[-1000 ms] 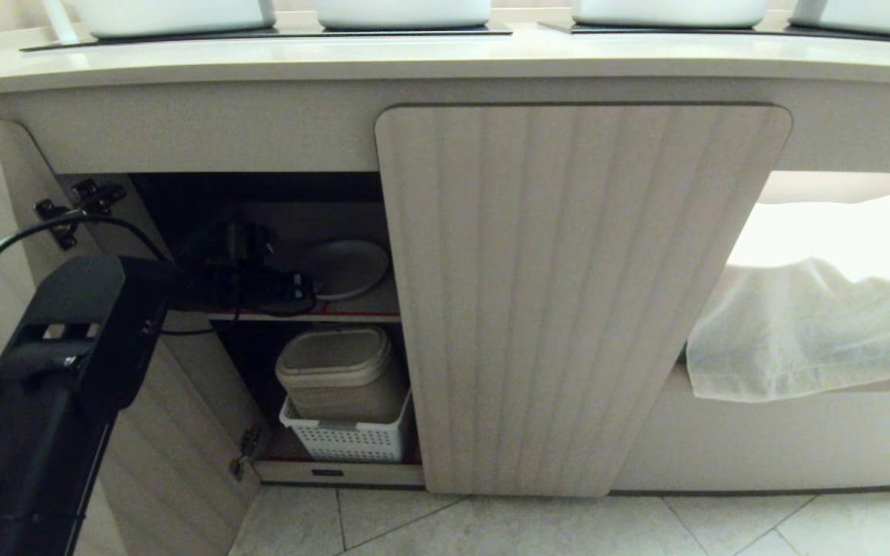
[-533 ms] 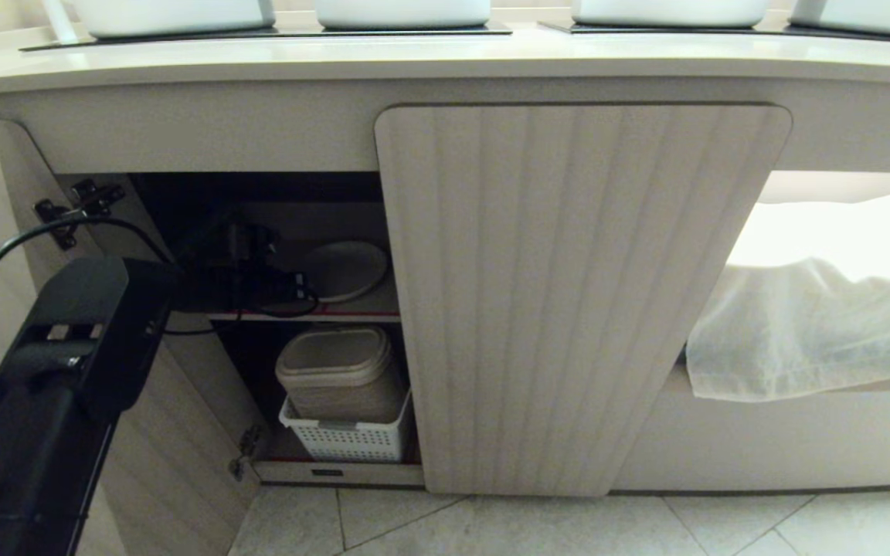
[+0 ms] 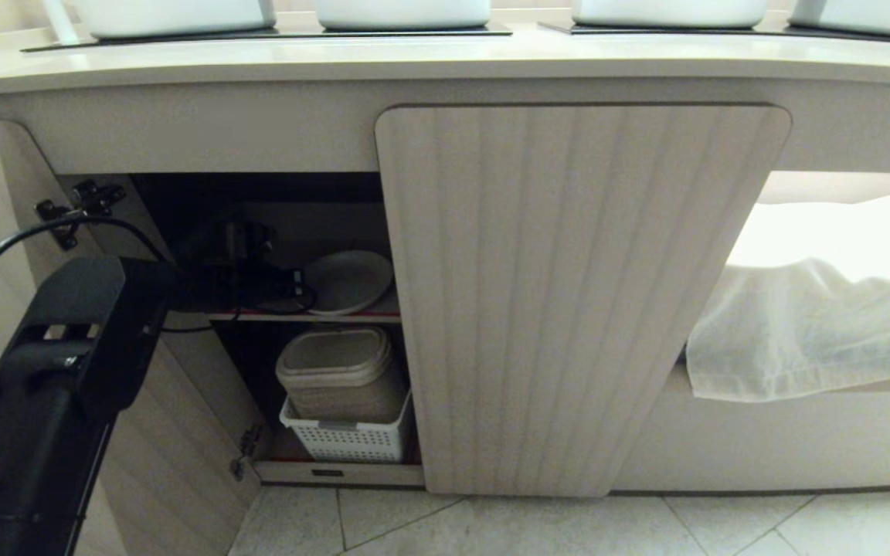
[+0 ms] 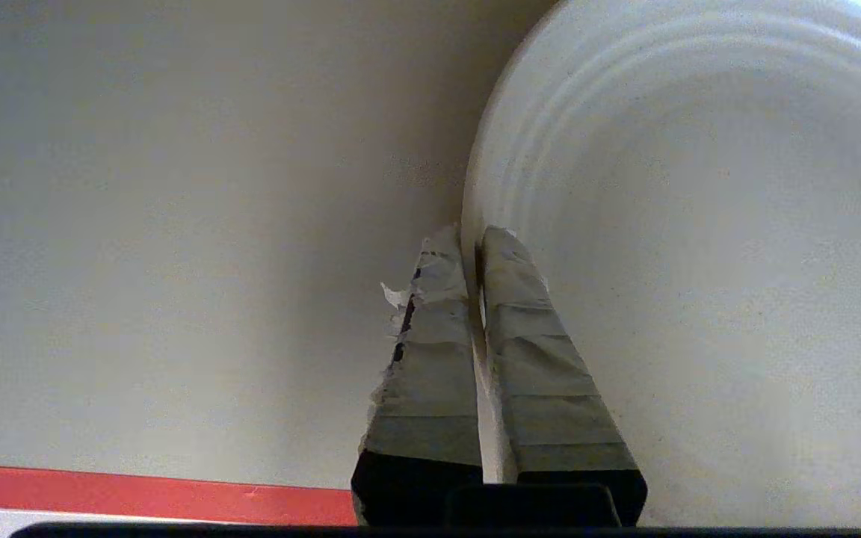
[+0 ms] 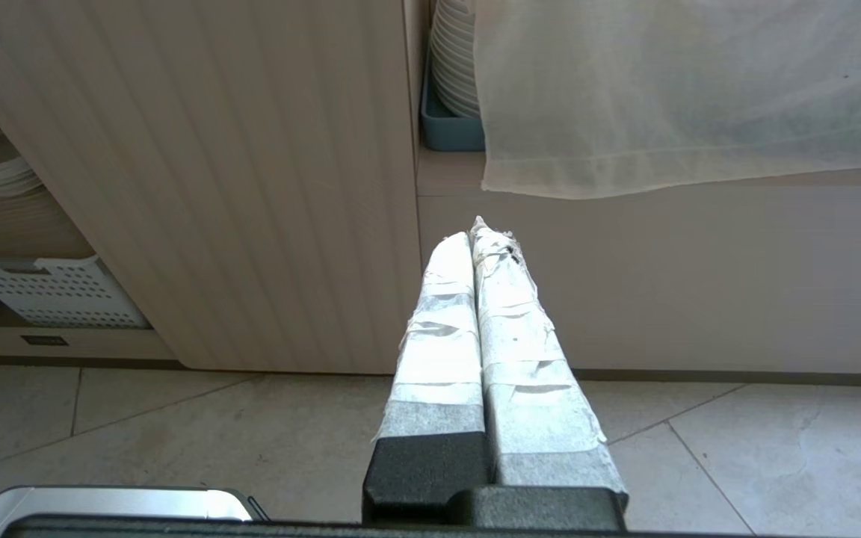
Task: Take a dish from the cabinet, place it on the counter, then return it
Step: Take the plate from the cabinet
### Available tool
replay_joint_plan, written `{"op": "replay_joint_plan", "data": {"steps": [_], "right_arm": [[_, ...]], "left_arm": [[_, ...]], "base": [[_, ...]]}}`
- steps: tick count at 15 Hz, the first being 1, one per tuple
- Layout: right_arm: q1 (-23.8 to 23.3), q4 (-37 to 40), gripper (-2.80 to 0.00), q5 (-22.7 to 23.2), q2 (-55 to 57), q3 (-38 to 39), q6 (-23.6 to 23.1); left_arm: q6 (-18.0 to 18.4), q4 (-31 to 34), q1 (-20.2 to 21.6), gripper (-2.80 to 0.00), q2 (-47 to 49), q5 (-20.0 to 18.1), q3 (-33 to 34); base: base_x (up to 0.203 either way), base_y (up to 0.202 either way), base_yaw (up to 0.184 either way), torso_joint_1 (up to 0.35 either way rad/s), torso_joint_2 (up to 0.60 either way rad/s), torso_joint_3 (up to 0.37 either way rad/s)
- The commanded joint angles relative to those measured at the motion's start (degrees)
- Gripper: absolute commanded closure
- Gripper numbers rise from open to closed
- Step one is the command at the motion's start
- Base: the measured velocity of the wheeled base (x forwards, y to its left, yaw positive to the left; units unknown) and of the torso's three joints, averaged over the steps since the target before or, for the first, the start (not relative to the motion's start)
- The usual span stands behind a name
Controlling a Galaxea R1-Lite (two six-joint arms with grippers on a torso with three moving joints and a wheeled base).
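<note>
- Inside the open cabinet (image 3: pixel 584 293), the left gripper (image 4: pixel 473 243) has its taped jaws pinched tight on the near rim of the dish (image 4: pixel 699 284), one finger inside the rim and one outside.
- The off-white dish sits on the red-edged upper shelf (image 3: pixel 360 315), above a white basket (image 3: pixel 348 440) of stacked containers.
- The right gripper (image 5: pixel 479 232) hangs low before the fluted door, jaws pressed together, holding nothing.
- The bench (image 3: pixel 445 58) runs above.
</note>
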Motion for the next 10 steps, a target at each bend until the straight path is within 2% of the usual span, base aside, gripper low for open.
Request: {"op": "replay_joint_plan", "data": {"steps": [1,10], "right_arm": [[0.0,0.0,0.0,0.0,0.1,0.0,0.0],[0.0,-0.1,0.0,0.0,0.0,0.0,0.0]], "left_arm": [[-0.1,0.0,0.0,0.0,-0.1,0.0,0.0],[-0.7,5.1,0.5,0.0,-3.1,0.0,0.7]], "base": [[0.0,0.0,0.0,0.0,0.0,0.0],[0.0,0.0,0.0,0.0,0.0,0.0]]}}
